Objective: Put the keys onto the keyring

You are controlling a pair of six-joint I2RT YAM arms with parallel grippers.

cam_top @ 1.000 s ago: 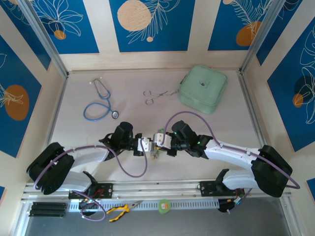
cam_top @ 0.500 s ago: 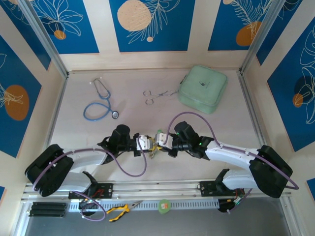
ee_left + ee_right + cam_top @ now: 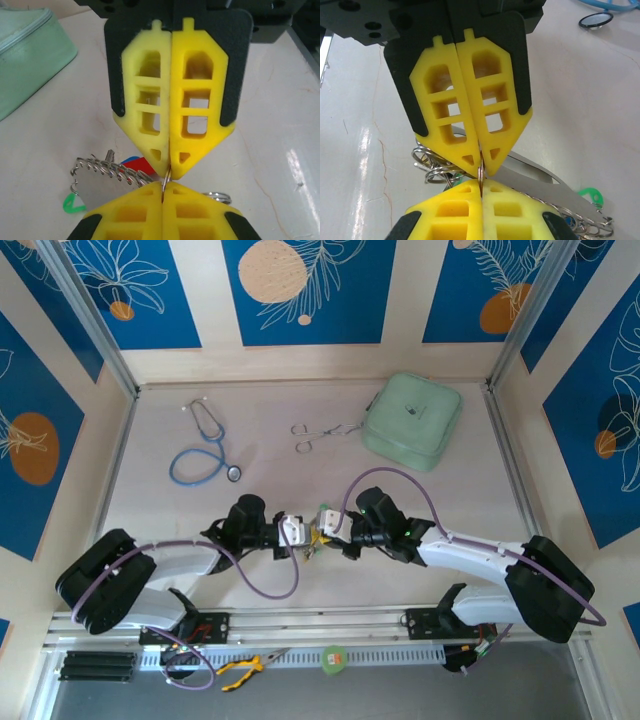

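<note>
keys (image 3: 136,162) bunched – left hand (image 3: 163,192) and right hand (image 3: 481,186) both pinch one thin ring (image 3: 168,176).

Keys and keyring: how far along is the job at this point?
Done: nothing I can confirm; the keys sit in a tangle of small rings. In hand: left fingers and right fingers are both shut, tip to tip, on one thin ring. Left: getting the keys onto the keyring; whether any is on yet is too tangled to tell.
</note>
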